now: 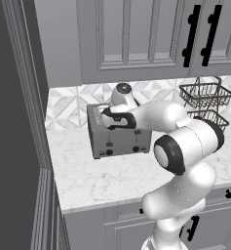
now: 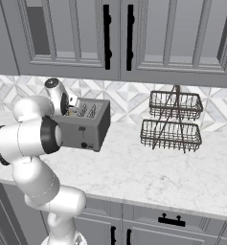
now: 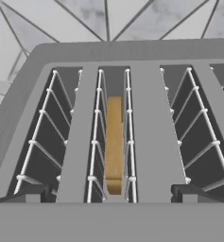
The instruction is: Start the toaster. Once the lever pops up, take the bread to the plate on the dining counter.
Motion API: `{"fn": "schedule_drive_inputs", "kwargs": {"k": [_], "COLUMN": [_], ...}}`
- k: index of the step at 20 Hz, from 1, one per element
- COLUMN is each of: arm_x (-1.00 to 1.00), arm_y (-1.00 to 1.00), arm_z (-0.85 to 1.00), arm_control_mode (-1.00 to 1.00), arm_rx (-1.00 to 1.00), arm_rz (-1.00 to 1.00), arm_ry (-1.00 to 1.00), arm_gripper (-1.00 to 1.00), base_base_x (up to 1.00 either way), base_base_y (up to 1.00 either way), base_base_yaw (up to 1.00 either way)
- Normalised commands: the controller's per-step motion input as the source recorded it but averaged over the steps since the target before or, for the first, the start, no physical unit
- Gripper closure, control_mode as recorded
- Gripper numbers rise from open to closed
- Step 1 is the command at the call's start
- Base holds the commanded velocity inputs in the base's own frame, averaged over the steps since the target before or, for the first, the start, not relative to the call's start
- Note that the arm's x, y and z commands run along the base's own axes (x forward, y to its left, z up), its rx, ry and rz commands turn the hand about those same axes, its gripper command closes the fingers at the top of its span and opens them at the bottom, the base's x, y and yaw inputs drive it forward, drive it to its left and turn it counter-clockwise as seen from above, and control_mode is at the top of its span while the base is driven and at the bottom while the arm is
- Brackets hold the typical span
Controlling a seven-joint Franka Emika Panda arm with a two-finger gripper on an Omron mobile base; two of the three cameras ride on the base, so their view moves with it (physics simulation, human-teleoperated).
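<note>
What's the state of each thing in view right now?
toaster: upright on the wall counter, hand right above its slots.
bread: standing on edge in one slot, top below the slot opening.
gripper: open, fingertips either side of the bread's slot, holding nothing.
wire basket rack: upright, both tiers empty.
upper cabinet doors: closed.

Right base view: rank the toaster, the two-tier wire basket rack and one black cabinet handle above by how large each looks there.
1. Wire basket rack and toaster: too close to rank; the rack spans slightly more, but the arm hides part of the toaster.
2. Cabinet handle: clearly smallest, a thin bar.
</note>
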Motion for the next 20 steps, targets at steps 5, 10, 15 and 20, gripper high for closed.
{"fn": "schedule_drive_inputs", "kwargs": {"k": [5, 10, 15, 20], "arm_x": [0.0, 0.0, 0.0, 0.0], "arm_y": [0.0, 0.0, 0.0, 0.0], "arm_z": [-0.01, -0.1, -0.09, 0.0], "arm_control_mode": [-1.0, -1.0, -1.0, -1.0], "arm_rx": [0.0, 0.0, 0.0, 0.0], "arm_rz": [0.0, 0.0, 0.0, 0.0], "arm_ry": [0.0, -0.07, -0.14, -0.07], "arm_gripper": [-1.0, -1.0, -1.0, -1.0], "base_base_x": [0.0, 0.0, 0.0, 0.0], "base_base_y": [0.0, 0.0, 0.0, 0.0], "base_base_yaw": [0.0, 0.0, 0.0, 0.0]}}
